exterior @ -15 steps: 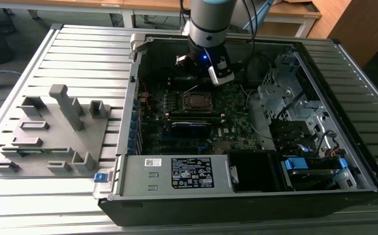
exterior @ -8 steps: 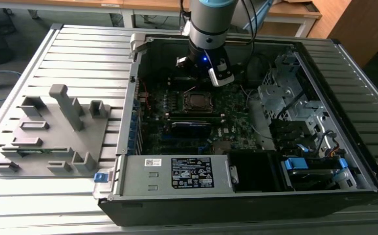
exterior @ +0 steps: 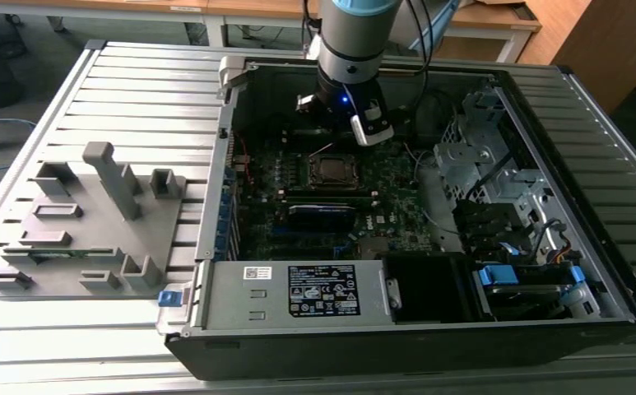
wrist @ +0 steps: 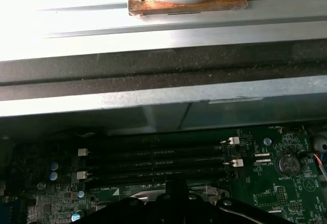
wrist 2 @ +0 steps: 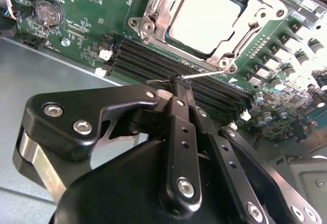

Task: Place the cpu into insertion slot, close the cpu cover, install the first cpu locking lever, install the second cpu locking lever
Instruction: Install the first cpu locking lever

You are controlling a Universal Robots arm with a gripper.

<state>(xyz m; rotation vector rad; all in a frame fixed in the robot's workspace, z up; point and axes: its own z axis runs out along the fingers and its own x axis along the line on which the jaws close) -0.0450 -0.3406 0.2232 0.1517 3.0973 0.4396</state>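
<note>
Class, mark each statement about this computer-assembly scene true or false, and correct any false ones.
1. The cpu sits in the insertion slot. True.
2. The cpu cover stands raised, clear of the cpu. False: it lies down, framing the cpu's top.
3. The gripper has its jaws shut on a thin locking lever. True, as far as the second wrist view shows.
4. A side panel closes the computer case. False: the case is open, with the motherboard exposed.
</note>
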